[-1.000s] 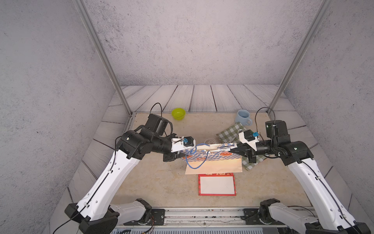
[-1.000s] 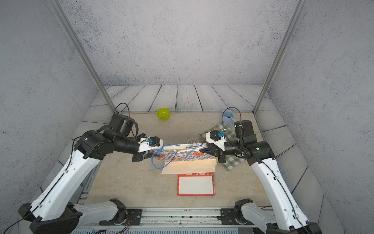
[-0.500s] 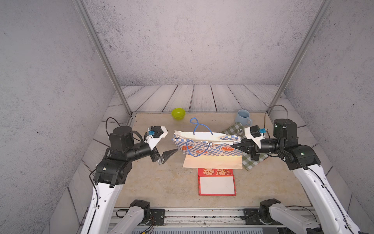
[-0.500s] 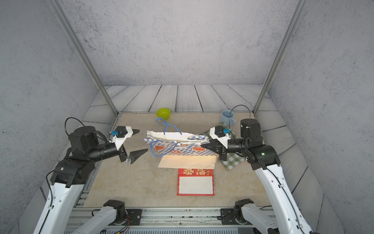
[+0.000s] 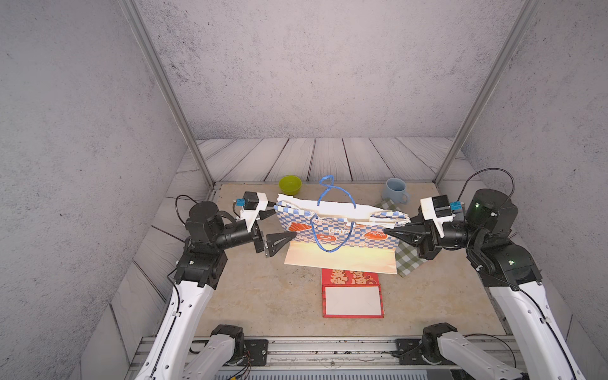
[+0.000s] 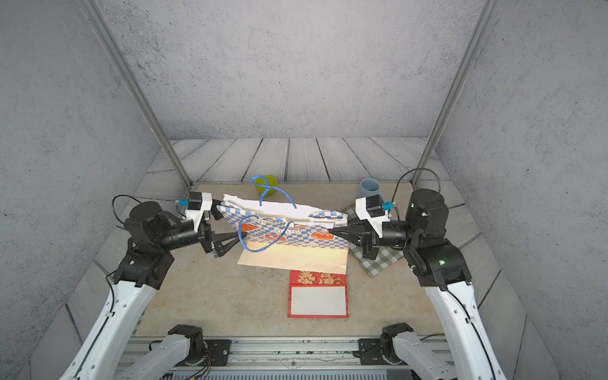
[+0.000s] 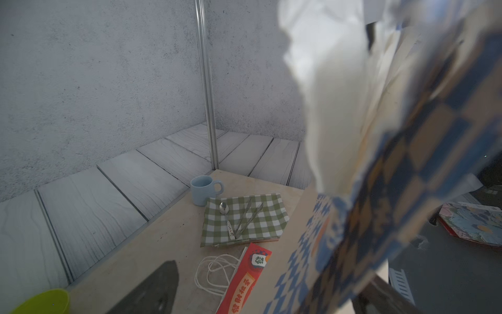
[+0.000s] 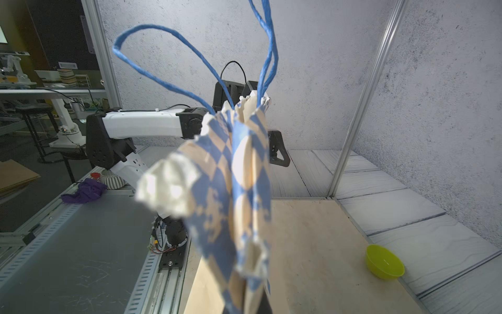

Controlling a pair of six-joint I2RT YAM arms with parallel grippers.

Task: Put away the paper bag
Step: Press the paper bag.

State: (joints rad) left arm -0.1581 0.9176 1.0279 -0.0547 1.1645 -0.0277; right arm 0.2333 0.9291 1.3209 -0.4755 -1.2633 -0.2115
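Top views both show the paper bag above the middle of the table. It is folded flat and is held up in the air by the right gripper, with the blue-and-white checked face toward the near edge. Its plain brown lower part hangs above the table and covers the far end of a red envelope, which lies toward the near edge. One blue handle sticks up above the bag, and the second one hangs down on the front face.

The right gripper reaches in from the right edge. Its jaws are pressed together on the crumpled right end of the bag. The left gripper is at the left end of the bag with its jaws spread wide, one higher and one lower. The edge of the bag is just beside them, and I cannot tell if it touches them.

At the far edge, behind the bag, stands a green bowl. A blue mug stands near the far right corner. A green checked cloth lies near the right edge, partly hidden by the bag and the right gripper. In the left wrist view a spoon and two thin metal sticks lie on this cloth. A loose white cord lies on the table just beside the envelope.
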